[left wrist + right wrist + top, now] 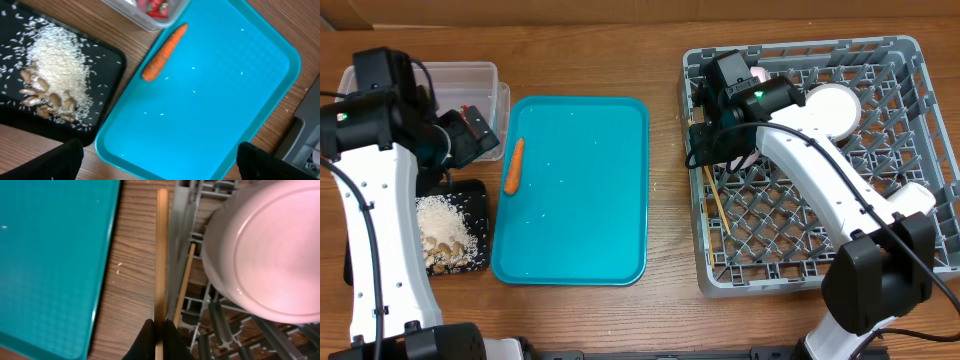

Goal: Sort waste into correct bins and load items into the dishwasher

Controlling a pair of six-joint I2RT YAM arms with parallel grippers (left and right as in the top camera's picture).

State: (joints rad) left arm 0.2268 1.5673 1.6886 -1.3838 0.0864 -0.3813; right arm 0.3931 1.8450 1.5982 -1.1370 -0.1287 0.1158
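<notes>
Two chopsticks (162,240): the right wrist view shows one clamped in the right gripper (159,332) just outside the dish rack (181,225) wall, partly hidden overhead by the arm; the other leans inside beside a white bowl (270,250). Left gripper (160,155) gapes wide over the teal tray (225,75).

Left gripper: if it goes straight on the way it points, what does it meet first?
Probably the bare teal tray, beside the carrot. The open left gripper points down at it and nothing shows between, though depth is unclear.
</notes>
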